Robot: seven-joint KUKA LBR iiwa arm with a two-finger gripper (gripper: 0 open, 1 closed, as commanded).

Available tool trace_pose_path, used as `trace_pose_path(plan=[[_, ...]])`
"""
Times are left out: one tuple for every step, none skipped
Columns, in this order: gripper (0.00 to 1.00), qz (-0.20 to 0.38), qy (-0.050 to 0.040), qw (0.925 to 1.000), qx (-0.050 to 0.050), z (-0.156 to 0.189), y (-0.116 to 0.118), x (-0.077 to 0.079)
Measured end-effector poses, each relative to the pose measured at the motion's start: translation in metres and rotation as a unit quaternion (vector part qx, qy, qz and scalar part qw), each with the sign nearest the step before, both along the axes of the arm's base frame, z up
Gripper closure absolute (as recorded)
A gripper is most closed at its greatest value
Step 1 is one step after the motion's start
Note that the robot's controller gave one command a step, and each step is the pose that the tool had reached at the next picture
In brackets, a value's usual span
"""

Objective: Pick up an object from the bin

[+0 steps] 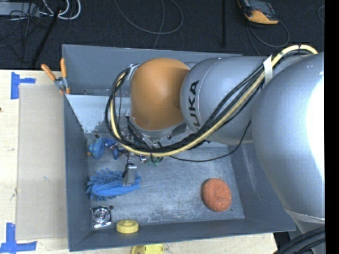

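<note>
Blue, fringed, brush-like thing (108, 187) lying by the left wall of the bin (175, 208), toward its lower left corner. The gripper (128, 178) I am driving stands with its tip at that thing's right end. Step in hand, as I judge it: the approach for a pick, nothing yet lifted. The next move calls for a closing on the fringe, then a straight rise. Whether the gripper is spread or closed I cannot tell, since the orange wrist cover (156, 91) and cables (110, 115) hide its upper part. A rust-red ball (216, 194) lies well apart, toward the lower right corner.
</note>
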State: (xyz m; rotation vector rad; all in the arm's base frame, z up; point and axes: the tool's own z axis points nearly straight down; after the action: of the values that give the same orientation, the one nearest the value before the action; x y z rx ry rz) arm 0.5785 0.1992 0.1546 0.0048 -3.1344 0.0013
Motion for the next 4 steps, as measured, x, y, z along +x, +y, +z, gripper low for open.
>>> trace_pose_path(plan=[[0.0,-0.002,-0.0031,1.0,0.001,0.005,-0.001,0.001],[0.0,0.031,-0.0065,0.9995,0.001,-0.026,-0.005,-0.012],[1.0,0.041,-0.0026,0.9992,0.001,-0.072,-0.01,-0.01],[1.0,0.04,-0.0026,0.9992,0.001,-0.072,-0.01,-0.01]])
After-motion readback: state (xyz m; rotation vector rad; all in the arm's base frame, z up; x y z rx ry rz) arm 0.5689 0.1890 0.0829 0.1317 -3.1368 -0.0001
